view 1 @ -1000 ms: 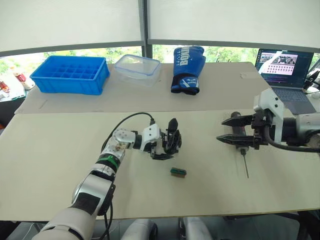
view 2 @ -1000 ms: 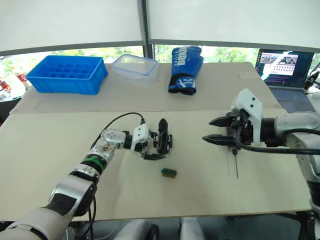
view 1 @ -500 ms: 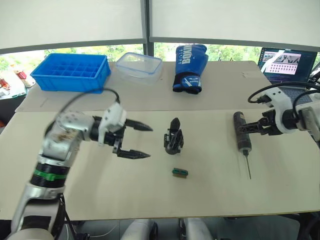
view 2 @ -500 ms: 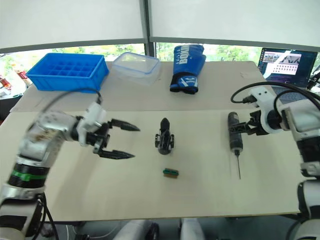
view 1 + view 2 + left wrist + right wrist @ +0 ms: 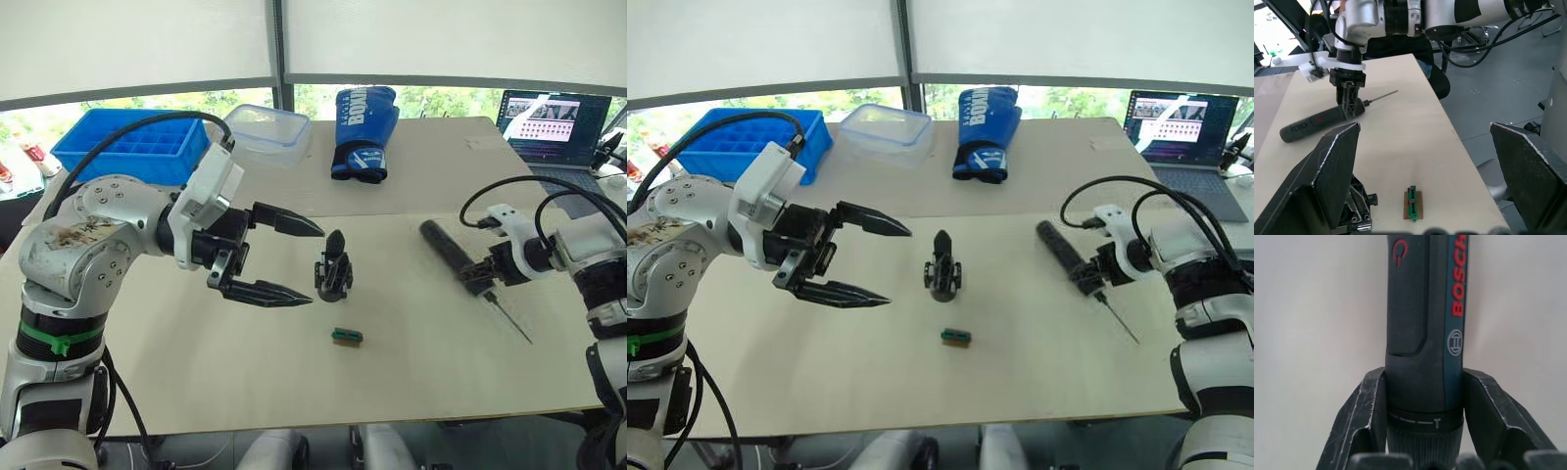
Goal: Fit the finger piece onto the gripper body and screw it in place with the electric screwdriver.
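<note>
The gripper body [image 5: 334, 271] stands upright mid-table, small and black. A pointed black finger sticks up from it; I cannot tell whether this is the finger piece. My left gripper [image 5: 313, 264] hovers just left of it, open wide, its fingers [image 5: 1332, 166] empty. To the right, the electric screwdriver [image 5: 449, 254] lies slanted, its thin bit pointing toward the front right. My right gripper [image 5: 480, 277] is shut on the electric screwdriver [image 5: 1425, 333] near its bit end, with one finger [image 5: 1359, 426] on each side of the barrel.
A small green-and-brown block [image 5: 347, 337] lies in front of the gripper body. At the back stand a blue bin [image 5: 132, 147], a clear lidded box [image 5: 266, 132] and a blue boxing glove [image 5: 362, 132]. A laptop [image 5: 549, 122] sits at the far right.
My left gripper rose from the gripper body, drew back to the left and stayed open wide. My right gripper closed on the electric screwdriver and swung it to a slant.
</note>
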`<state>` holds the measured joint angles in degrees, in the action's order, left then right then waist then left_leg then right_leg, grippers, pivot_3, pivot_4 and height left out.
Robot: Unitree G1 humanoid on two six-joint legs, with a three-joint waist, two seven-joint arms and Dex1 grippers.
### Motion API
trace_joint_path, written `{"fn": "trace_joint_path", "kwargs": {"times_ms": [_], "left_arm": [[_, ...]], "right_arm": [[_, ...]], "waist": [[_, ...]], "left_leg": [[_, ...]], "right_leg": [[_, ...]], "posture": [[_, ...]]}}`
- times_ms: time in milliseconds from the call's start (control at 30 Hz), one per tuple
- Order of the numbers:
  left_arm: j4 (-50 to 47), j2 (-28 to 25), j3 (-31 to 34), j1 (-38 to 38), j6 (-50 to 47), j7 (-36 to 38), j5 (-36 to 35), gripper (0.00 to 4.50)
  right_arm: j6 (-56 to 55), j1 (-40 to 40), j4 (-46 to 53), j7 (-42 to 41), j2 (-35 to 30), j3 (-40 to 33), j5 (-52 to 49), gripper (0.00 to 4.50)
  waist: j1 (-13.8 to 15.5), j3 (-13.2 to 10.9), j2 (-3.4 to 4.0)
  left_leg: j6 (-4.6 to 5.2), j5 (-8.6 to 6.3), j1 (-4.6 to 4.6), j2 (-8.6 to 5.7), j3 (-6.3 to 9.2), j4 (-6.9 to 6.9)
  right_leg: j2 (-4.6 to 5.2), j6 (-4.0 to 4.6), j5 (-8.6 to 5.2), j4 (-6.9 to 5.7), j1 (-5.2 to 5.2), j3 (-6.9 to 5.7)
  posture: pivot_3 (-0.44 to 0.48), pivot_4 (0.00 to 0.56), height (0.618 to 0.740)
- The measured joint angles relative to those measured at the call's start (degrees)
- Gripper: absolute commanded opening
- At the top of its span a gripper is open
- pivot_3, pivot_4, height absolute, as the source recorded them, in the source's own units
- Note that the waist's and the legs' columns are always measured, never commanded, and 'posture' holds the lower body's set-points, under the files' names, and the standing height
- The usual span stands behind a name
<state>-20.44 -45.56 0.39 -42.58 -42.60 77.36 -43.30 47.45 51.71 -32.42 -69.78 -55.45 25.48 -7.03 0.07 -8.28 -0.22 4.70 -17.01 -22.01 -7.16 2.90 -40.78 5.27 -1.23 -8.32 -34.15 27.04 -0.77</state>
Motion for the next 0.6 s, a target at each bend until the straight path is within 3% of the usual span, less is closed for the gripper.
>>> {"fn": "trace_joint_path", "kwargs": {"times_ms": [100,233,300,433,600], "left_arm": [[-0.02,-0.66,-0.44,0.42,0.99,1.03,0.4,4.5],[-0.07,-0.75,-2.46,0.41,4.16,3.26,1.69,4.5],[-0.06,-0.73,-3.21,0.3,5.04,3.82,1.7,4.5],[-0.05,-0.71,-3.96,-0.56,6.46,5.19,1.83,4.5],[-0.1,-1.25,-3.95,-0.85,7.35,6.44,1.76,4.5]], "right_arm": [[-10.47,-3.67,5.45,-7.85,-6.07,2.93,3.74,1.83],[-19.95,-5.72,7.85,-10.08,-8.42,2.91,7.97,1.83],[-21.21,-6.37,7.87,-10.35,-8.25,2.87,8.78,2.9],[-21.13,-7.27,7.94,-13.65,-8.28,2.88,11.36,4.23],[-12.34,-6.44,10.03,-18.34,-9.0,2.88,12.71,4.23]], "waist": [[0.41,-0.22,0.28],[0.02,-0.28,0.24],[-0.16,-0.28,0.24],[-0.15,-0.28,0.25],[-0.07,-0.28,0.25]], "left_leg": [[0.0,0.0,-0.05,-0.03,-0.02,-0.02],[-0.21,-0.09,0.05,0.0,-0.09,-0.05],[-0.37,-0.11,0.11,0.04,-0.09,-0.03],[-0.26,-0.02,0.1,0.07,-0.05,-0.02],[-0.2,0.01,0.08,0.06,-0.05,-0.04]], "right_leg": [[-0.05,-0.02,-0.01,0.02,0.05,-0.08],[-0.01,-0.01,0.0,0.0,-0.02,0.0],[-0.01,0.0,0.0,-0.05,-0.03,0.02],[-0.03,0.05,-0.02,-0.09,-0.01,0.04],[-0.02,0.05,-0.02,-0.06,-0.02,0.04]], "posture": [[0.0,0.15,0.74],[0.0,0.15,0.74],[0.0,0.15,0.74],[0.0,0.15,0.74],[0.0,0.15,0.74]]}}
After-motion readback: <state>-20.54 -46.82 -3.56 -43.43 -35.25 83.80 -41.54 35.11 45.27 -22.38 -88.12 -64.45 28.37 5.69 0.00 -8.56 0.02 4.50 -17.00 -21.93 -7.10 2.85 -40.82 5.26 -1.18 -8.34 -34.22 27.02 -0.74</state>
